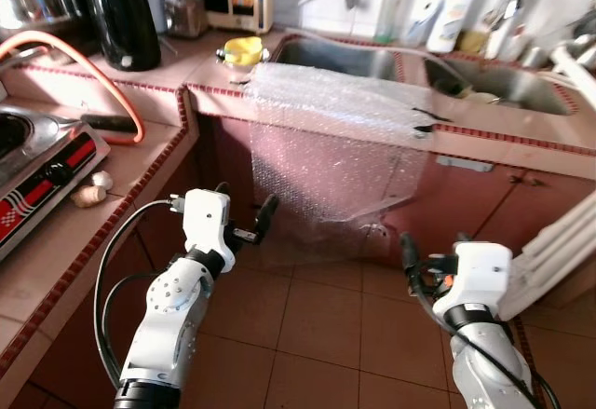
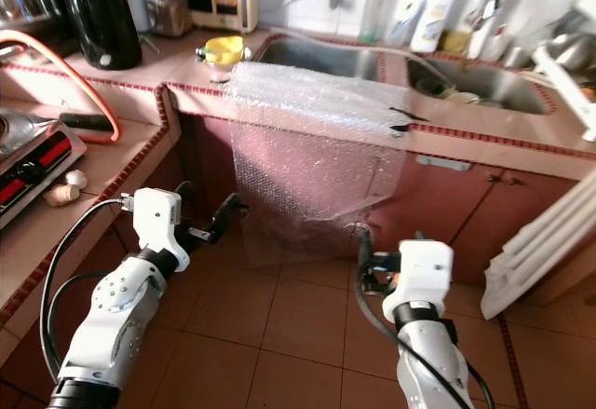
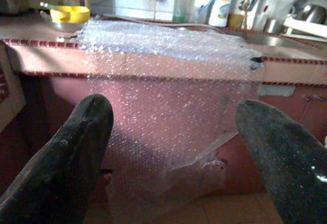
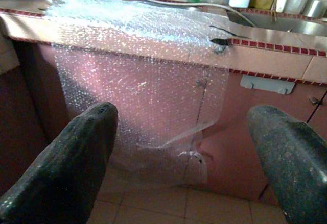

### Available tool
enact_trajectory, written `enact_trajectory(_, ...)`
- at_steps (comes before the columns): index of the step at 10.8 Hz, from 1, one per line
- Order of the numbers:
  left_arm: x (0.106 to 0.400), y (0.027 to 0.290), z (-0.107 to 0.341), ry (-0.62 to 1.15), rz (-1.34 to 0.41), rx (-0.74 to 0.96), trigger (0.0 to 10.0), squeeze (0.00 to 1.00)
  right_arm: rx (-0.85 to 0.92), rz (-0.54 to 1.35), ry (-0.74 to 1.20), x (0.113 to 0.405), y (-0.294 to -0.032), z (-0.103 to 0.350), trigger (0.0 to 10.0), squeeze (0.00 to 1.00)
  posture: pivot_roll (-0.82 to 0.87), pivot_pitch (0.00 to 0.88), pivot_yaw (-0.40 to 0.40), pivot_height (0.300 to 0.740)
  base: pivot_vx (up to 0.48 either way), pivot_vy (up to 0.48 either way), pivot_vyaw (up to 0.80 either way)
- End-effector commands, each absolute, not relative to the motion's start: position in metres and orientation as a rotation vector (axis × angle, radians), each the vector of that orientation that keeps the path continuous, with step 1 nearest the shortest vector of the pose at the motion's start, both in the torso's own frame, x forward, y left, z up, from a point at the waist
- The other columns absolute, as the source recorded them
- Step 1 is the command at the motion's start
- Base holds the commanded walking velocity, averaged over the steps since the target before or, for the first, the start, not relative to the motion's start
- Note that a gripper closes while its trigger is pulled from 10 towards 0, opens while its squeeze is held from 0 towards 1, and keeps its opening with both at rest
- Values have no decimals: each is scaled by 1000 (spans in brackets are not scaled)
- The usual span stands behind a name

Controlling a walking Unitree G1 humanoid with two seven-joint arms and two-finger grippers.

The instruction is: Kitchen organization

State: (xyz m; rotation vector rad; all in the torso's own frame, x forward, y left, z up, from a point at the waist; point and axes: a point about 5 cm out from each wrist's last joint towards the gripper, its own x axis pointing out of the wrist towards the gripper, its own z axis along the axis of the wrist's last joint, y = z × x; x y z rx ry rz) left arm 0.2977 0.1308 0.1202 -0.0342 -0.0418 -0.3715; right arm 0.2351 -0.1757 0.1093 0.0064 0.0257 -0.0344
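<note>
Left eye view: bubble wrap (image 1: 340, 139) draped over tabletop (image 1: 223, 78) edge, untouched.
Pincers: left pincer (image 1: 244, 220), right pincer (image 2: 365, 258) open, empty, in front of wrap.
Progress: hardly begun.

Bright daylight glares off the bubble wrap (image 1: 345, 102); cabinets below shadowed

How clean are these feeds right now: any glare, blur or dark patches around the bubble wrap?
Eye views: sharp; the bubble wrap glares white on the counter edge, while the hanging part is dimmer yet readable. Left wrist view: soft and grainy, left gripper fingers large, dark and blurred. Right wrist view: a little crisper, right gripper fingers likewise blurred, with deep shade at the side under the counter.
</note>
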Motion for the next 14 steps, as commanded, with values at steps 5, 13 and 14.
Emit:
enact_trajectory(5,297,126,121,-41,-391,-36,10000,0,-71,-12,28,241,-172,108,10000,0,83,0,-75,740,294,0,0)
enact_trajectory(13,296,122,119,-37,-405,-39,10000,0,-51,14,-9,237,-174,108,10000,0,76,0,-73,740,356,0,0)
enact_trajectory(14,296,123,119,-36,-406,-37,10000,0,3,22,-3,236,-173,106,10000,0,74,0,-70,740,364,0,0)
